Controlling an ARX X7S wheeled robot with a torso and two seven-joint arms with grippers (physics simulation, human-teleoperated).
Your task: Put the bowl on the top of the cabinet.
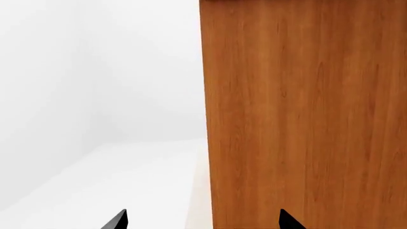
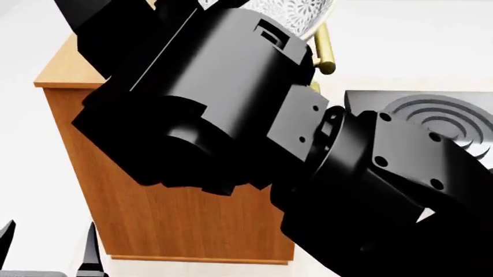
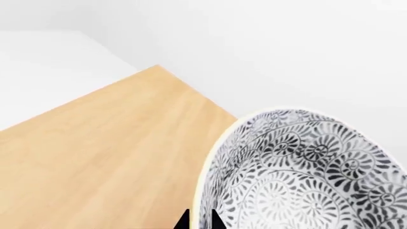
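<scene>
The bowl [image 3: 299, 176], white with a dense dark floral pattern, is held by its rim in my right gripper [image 3: 198, 220], one fingertip outside the rim and one inside. It hangs tilted over the cabinet's flat light-wood top [image 3: 95, 157]. In the head view a sliver of the bowl [image 2: 297, 14] shows above my raised right arm [image 2: 231, 104], which hides most of the cabinet top [image 2: 73, 72]. The orange-brown cabinet side [image 2: 170, 213] stands below. My left gripper [image 1: 202, 220] is open and empty, low beside the cabinet's side [image 1: 305, 114]; its fingertips [image 2: 91, 254] show low in the head view.
Brass bar handles [image 2: 325, 49] stick out from the cabinet front past my right arm. White floor [image 1: 114, 181] and white walls surround the cabinet. The right arm crosses the head view's middle down to the lower right.
</scene>
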